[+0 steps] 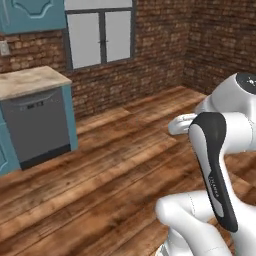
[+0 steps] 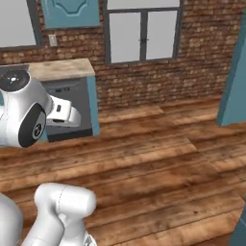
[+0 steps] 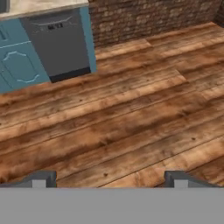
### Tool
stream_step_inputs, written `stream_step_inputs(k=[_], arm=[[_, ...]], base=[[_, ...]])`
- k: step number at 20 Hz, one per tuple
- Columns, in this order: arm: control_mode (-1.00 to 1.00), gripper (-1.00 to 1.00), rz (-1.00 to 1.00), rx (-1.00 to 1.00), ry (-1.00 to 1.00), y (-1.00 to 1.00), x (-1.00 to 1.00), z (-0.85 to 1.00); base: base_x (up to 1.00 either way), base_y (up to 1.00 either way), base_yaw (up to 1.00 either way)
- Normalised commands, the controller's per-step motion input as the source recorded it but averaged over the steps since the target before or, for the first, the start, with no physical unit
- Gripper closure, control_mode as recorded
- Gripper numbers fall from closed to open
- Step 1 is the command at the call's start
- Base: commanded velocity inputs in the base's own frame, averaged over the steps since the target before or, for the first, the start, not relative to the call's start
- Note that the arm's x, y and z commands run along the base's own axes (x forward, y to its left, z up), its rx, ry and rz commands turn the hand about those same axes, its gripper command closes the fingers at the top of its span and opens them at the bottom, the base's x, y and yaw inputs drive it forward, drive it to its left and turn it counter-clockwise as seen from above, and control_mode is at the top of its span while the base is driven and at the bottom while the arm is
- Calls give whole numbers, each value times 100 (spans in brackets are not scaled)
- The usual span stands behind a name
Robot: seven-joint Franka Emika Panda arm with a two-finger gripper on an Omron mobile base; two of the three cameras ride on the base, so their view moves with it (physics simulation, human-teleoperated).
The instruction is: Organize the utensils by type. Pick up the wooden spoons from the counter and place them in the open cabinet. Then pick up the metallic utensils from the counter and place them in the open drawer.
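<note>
1. Counter table (image 1: 30, 80): a beige stone top in the far left of the left base view, above a grey dishwasher (image 1: 37, 125) set in teal cabinets (image 3: 19, 65); I cannot make out any utensils on it.
2. Pincer (image 3: 109, 179): its two dark finger tips (image 3: 41, 178) stand wide apart with nothing between them, over the wooden plank floor (image 3: 131, 118).
3. Writing: the marks on the dishwasher's top panel are too blurred to read.
4. Brick wall (image 2: 192, 57) with a window (image 2: 141, 31) stands behind.
</note>
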Motion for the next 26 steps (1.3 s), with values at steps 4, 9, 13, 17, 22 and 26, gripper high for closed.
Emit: stream_step_inputs(k=[4,9,13,17,22,26], arm=[[100,-100,0,0,0,0,0,0],[100,-100,0,0,0,0,0,0],[100,-100,0,0,0,0,0,0],[100,-100,0,0,0,0,0,0],[100,-100,0,0,0,0,0,0],[100,-100,0,0,0,0,0,0]], base=[[0,-91,-57],[0,-92,-58],[-2,-92,-58],[-21,-79,-58],[-29,-74,-58],[-35,-75,-56]])
